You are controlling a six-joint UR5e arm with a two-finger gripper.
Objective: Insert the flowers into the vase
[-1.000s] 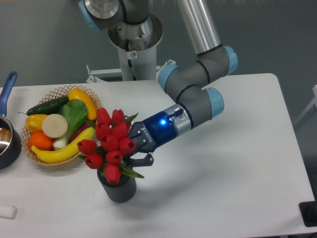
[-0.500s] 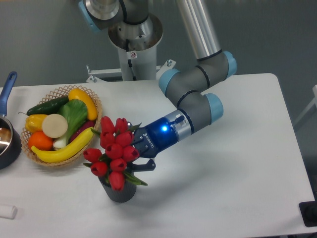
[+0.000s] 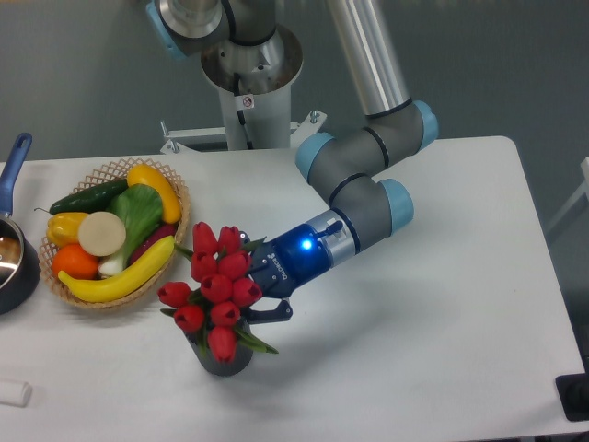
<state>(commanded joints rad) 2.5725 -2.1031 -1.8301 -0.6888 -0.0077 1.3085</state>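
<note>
The flowers [image 3: 216, 293], a tight bunch of red tulip buds with green leaves, stand tilted over the vase [image 3: 226, 359]. Their stems go down into the vase's mouth and are hidden by the buds. Only the lower front of the vase shows: a small dark grey cylinder near the table's front, left of centre. My gripper [image 3: 258, 281] reaches in from the right, just behind the buds, and is shut on the flowers. One finger [image 3: 272, 312] shows to the right of the bunch.
A wicker basket [image 3: 110, 168] of fruit and vegetables sits just left of the bunch. A dark pot [image 3: 17, 272] with a blue handle is at the left edge. A small white object [image 3: 14, 393] lies at the front left. The arm's base [image 3: 248, 87] stands behind.
The gripper has moved the bunch down and slightly right, so the buds sit lower over the vase and hide more of it.
</note>
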